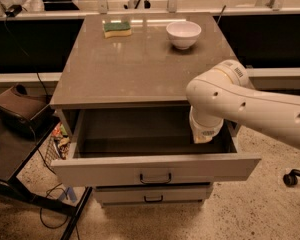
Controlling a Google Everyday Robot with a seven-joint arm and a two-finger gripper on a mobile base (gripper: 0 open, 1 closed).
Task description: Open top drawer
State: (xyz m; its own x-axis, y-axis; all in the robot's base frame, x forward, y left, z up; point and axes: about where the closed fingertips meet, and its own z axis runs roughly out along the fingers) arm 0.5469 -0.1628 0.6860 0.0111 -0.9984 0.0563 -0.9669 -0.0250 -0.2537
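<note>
Your end effector [204, 134] hangs inside the right end of the top drawer [190, 168]; you cannot tell whether it is spread or closed. The drawer stands pulled well out beneath the counter [135, 69]. Judge opening complete. Next, raise the arm clear without striking the drawer's right wall.

Warm, dim overhead light puts pale glare on the cabinet top [130, 69] and leaves shadow inside the top drawer [115, 172], where the gripper [206, 133] hangs at the right end.

Two drawers [155, 168]; one bowl [183, 33], sponge [117, 29], gripper [204, 133] over drawer.
</note>
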